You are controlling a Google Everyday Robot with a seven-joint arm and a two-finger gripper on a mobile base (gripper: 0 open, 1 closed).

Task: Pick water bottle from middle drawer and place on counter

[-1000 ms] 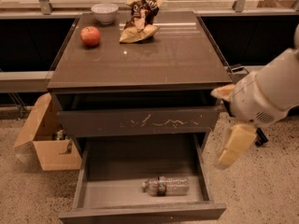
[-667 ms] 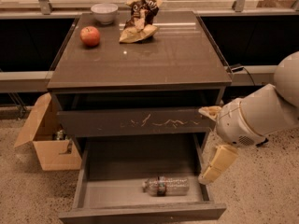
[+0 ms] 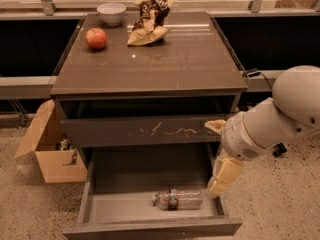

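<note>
The water bottle (image 3: 177, 199) lies on its side on the floor of the pulled-out middle drawer (image 3: 125, 206), near the front and right of centre. My gripper (image 3: 216, 187) hangs down from the white arm at the drawer's right side, its tip just right of the bottle's end and slightly above the drawer floor. It holds nothing that I can see. The counter (image 3: 170, 59) is the glossy dark brown top of the cabinet, above the drawer front with pale scratch marks (image 3: 150, 131).
On the counter stand a red apple (image 3: 96, 38), a white bowl (image 3: 111, 13) and a crumpled snack bag (image 3: 149, 21), all toward the back left. An open cardboard box (image 3: 50, 151) sits on the floor left of the cabinet.
My arm has swung left and down, bringing the gripper from beside the cabinet to the drawer's right end near the bottle. The bottle has not moved.
</note>
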